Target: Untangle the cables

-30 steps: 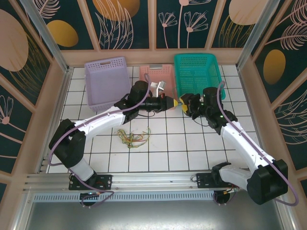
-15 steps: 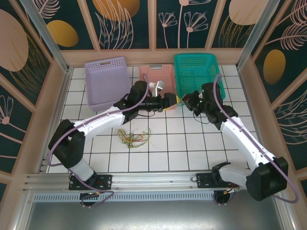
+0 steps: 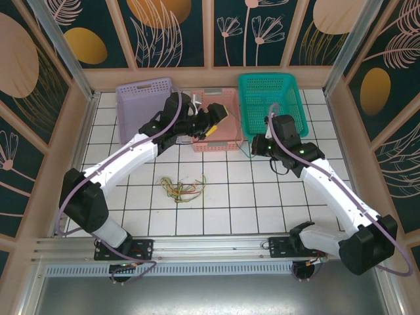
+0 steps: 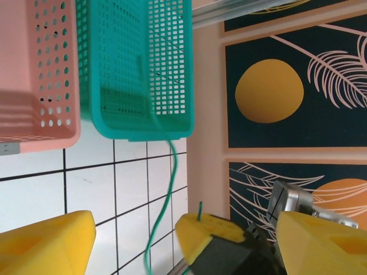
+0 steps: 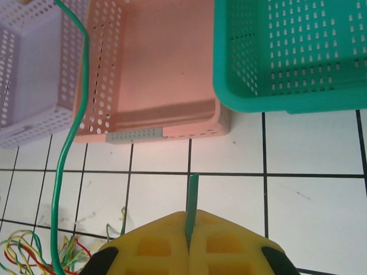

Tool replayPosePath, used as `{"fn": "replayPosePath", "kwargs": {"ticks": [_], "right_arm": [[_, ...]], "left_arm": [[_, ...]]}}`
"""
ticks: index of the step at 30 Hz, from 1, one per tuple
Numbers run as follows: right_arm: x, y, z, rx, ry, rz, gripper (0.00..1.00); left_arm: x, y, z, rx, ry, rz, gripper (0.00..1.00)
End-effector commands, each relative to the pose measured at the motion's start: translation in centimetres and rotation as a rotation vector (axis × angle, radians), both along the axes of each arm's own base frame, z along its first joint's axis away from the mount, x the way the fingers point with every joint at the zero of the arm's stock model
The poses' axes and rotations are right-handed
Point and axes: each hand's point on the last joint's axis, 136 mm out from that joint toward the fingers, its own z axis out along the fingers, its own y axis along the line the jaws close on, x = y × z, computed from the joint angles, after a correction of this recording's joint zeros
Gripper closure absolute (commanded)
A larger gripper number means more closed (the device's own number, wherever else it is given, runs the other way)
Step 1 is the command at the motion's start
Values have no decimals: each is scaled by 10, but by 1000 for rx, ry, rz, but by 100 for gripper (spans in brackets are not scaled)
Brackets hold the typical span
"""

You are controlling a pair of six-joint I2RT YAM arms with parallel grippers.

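**A:** Where are the cables point(image 3: 184, 189)?

**B:** We see most of them in a messy little heap on the white tiles point(image 3: 262, 197), near the middle. They are well apart from both arms.

**A:** And the green cable point(image 5: 192, 197)?

**B:** We see its end poking out of the right gripper point(image 5: 189, 223). The yellow fingers there are pressed together, pinching it. The rest of it runs in a long curve down the left side of the right wrist view.

**A:** Where is that gripper?

**B:** It is over the tiles, just in front of the pink basket point(image 5: 172, 109) and the teal basket point(image 5: 287, 100).

**A:** What about the left gripper point(image 3: 216, 120)?

**B:** It hangs over the pink basket. We see its fingers spread wide, holding nothing.
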Motion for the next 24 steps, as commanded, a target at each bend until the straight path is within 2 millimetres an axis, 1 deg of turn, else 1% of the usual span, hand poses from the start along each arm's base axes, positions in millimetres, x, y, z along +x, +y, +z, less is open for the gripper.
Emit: {"fn": "replayPosePath", "kwargs": {"ticks": [1, 4, 5, 6, 7, 9, 11, 14, 15, 16, 17, 18, 19, 20, 22, 24], "right_arm": [[1, 11, 9, -42, -36, 44, 100], [-5, 25, 11, -38, -37, 69, 100], [-8, 29, 12, -31, -37, 77, 100], [-10, 32, 13, -23, -36, 82, 100], [-12, 35, 15, -14, -37, 84, 100], [-14, 36, 18, -14, -43, 75, 100], [-16, 39, 19, -7, -41, 77, 100], [-20, 44, 21, 4, -43, 83, 100], [-22, 45, 21, 7, -41, 85, 100], [-23, 46, 21, 11, -40, 85, 100], [-24, 46, 22, 12, -40, 80, 100], [-25, 45, 21, 13, -37, 68, 100], [-26, 40, 20, 14, -33, 43, 100], [-27, 34, 19, 21, -31, 12, 100], [-29, 16, 14, 57, -5, -83, 100], [-31, -9, 3, 146, 54, -216, 100]], "left_arm": [[8, -3, -14, 40, 69, 27, 19], [20, -5, -23, 84, 66, 44, 21], [22, -4, -20, 90, 55, 50, 23], [27, -6, -36, 120, 75, 54, 24], [30, -6, -44, 149, 88, 59, 24], [32, -5, -52, 183, 106, 66, 25], [34, -3, -60, 206, 124, 78, 29], [37, 1, -64, 237, 128, 98, 35], [39, 0, -63, 234, 122, 100, 42], [41, -1, -63, 231, 118, 102, 53], [45, -1, -61, 225, 111, 107, 70], [48, 0, -58, 219, 100, 117, 89], [51, 3, -55, 222, 91, 134, 100], [54, 8, -51, 229, 78, 155, 100], [59, 19, -44, 245, 51, 186, 100], [64, 28, -36, 246, 24, 195, 100]]}}
